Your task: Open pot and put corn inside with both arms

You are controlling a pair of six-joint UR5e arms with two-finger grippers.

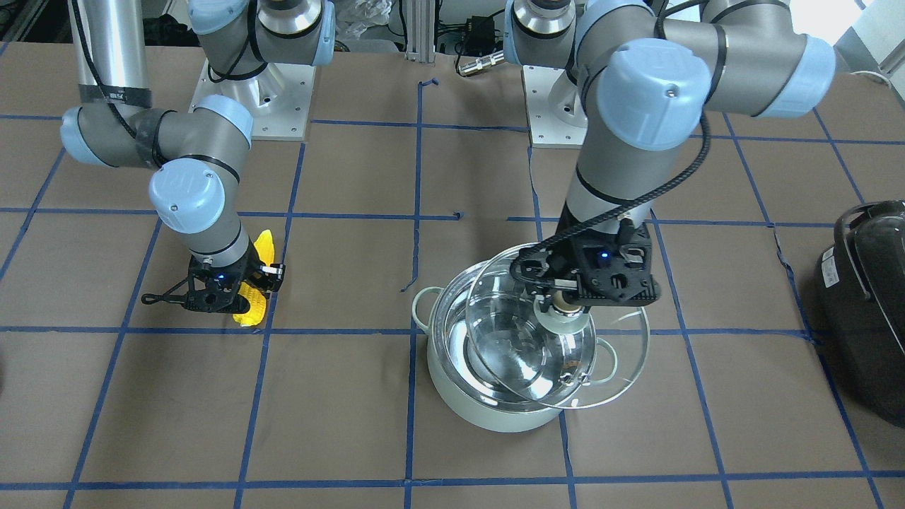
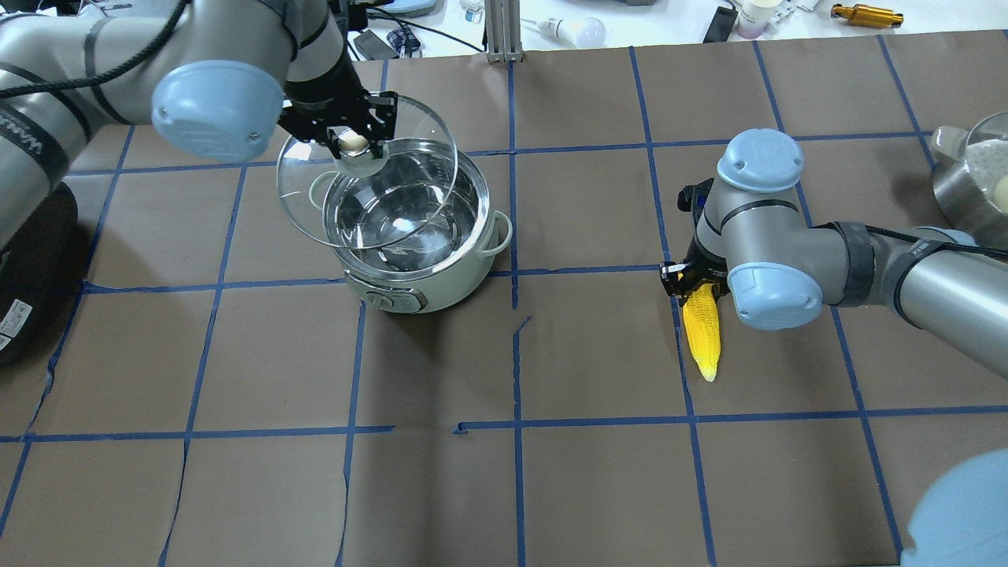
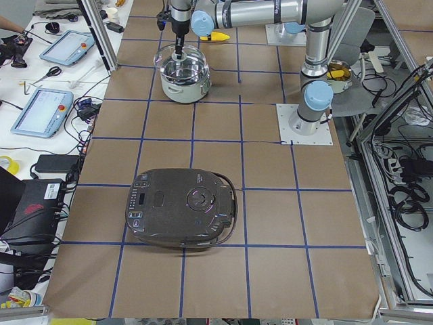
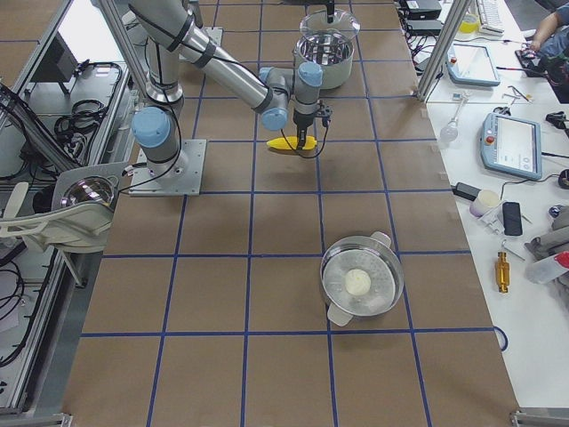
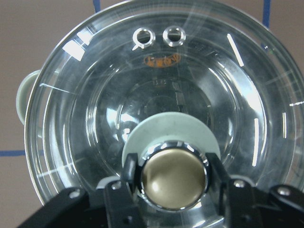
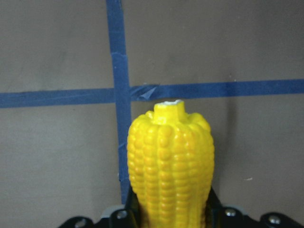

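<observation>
The pot (image 2: 409, 264), pale mint-white with a polished steel interior, stands upright and uncovered on the table (image 2: 236, 354). Its clear glass lid (image 1: 509, 353) hangs tilted above the rim, offset sideways, its brass-coloured knob (image 5: 173, 179) clamped in the left gripper (image 1: 563, 300). The yellow corn (image 2: 702, 335) lies horizontal, well apart from the pot, with its thick half between the closing jaws of the right gripper (image 1: 244, 286).

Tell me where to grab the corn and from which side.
Grip the corn across its thick half, coming straight down from above with the jaws either side. It appears to lie flat, and the tapered tip would likely slip out.
</observation>
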